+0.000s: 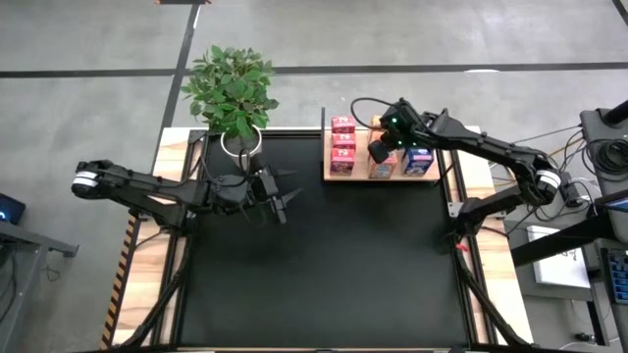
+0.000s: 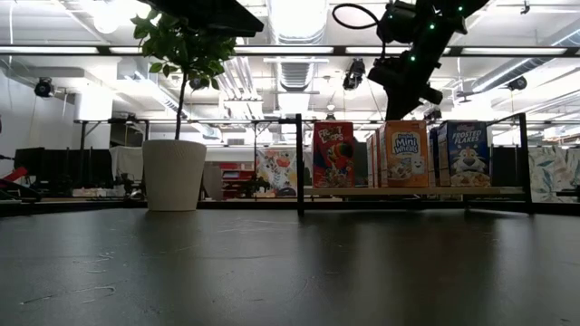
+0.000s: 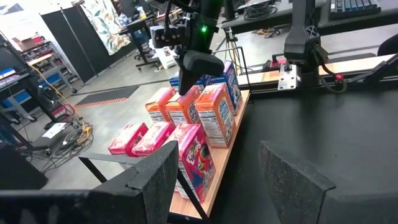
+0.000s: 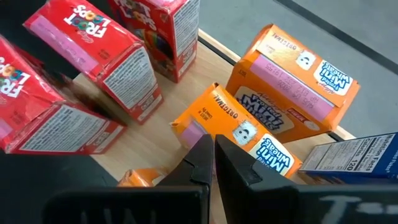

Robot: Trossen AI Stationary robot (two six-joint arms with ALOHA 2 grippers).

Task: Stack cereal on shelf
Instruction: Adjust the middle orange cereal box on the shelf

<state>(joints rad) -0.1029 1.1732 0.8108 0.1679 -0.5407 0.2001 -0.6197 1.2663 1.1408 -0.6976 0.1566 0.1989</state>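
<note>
Black tabletop is bare; all cereal is seen on the shelf. Right gripper, fingers pressed together and empty, hangs over the orange boxes. Left gripper waits spread wide. A straight lift would best avoid toppling boxes.

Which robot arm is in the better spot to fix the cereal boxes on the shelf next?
Probably the right. Its hand hangs right above the orange boxes on the shelf, fingers shut. The left hand waits open over the bare black table, near the plant pot, away from the shelf.
</note>
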